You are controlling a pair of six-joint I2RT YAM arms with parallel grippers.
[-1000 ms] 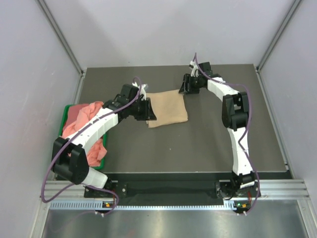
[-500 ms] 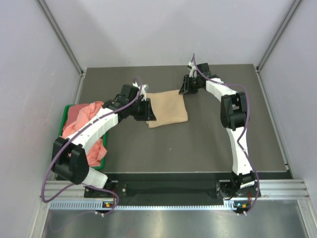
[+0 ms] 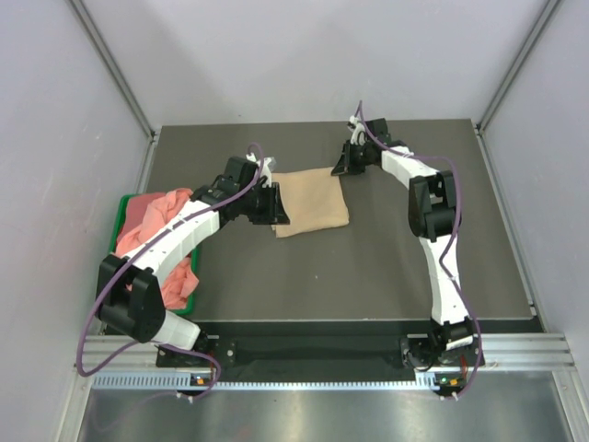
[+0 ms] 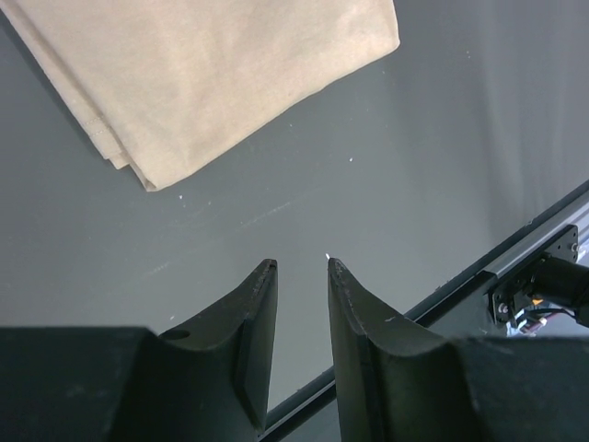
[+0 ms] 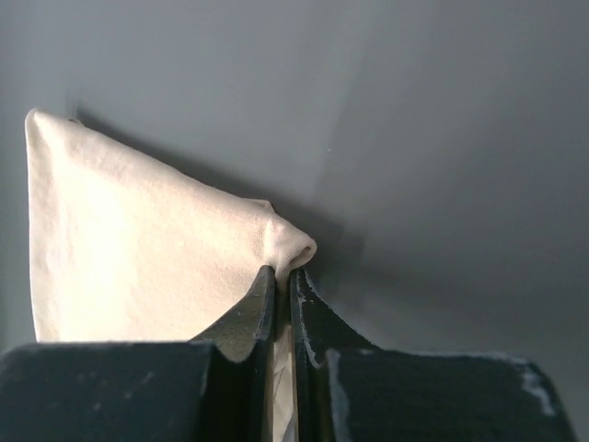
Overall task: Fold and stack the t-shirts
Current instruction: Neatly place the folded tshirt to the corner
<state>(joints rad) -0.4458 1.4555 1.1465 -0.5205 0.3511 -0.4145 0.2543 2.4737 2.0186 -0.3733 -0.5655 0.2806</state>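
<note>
One tan t-shirt (image 5: pixel 138 249) corner between right fingers (image 5: pixel 247 318)

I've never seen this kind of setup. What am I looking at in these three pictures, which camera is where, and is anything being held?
Two robot arms are bolted at the near edge of a dark table. The wide picture looks down from above and behind them. The other two come from a camera on each wrist, looking past its own fingers. A folded tan t-shirt lies mid-table. A heap of salmon-pink t-shirts sits in a green bin at the left edge. The right pincer is shut on a corner of the tan t-shirt. The left pincer is open and holds nothing, over bare table beside the shirt.
</note>
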